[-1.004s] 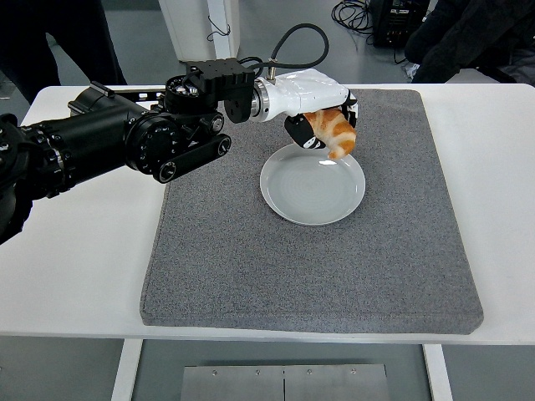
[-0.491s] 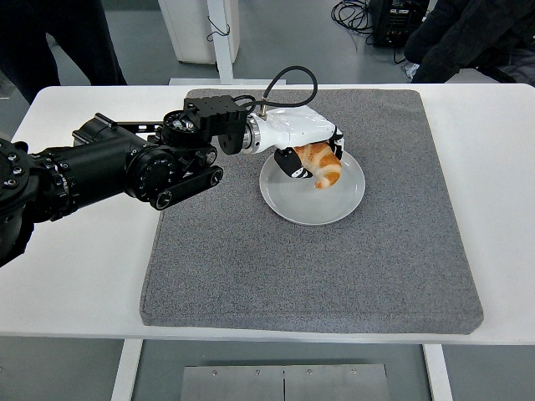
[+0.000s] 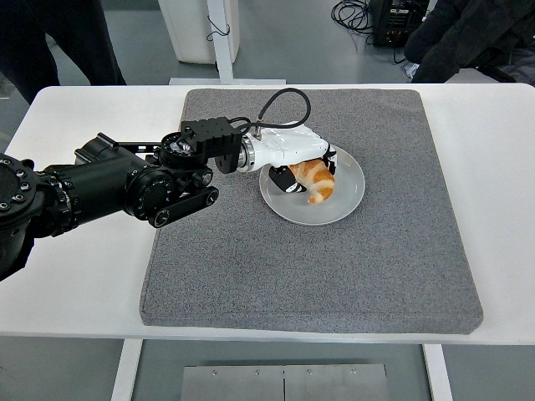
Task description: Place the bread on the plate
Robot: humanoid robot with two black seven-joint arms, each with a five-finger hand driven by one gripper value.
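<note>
A golden croissant-shaped bread (image 3: pixel 315 180) is held low over the white plate (image 3: pixel 347 197) on the grey mat, its lower tip at or just above the plate's surface. My left hand (image 3: pixel 308 171), white with black fingers, is curled around the bread from the left, above the plate's left half. The black left arm (image 3: pixel 109 188) stretches in from the left edge. The right arm does not appear.
The grey mat (image 3: pixel 334 267) covers most of the white table (image 3: pixel 75 276). A black cable (image 3: pixel 280 104) loops above the wrist. People in dark clothes stand beyond the far edge, at the top left (image 3: pixel 58 38) and top right (image 3: pixel 472 33).
The left hand has carried the bread down and leftward, from above the plate's far rim to low over the plate. The arm has drawn back toward the left.
</note>
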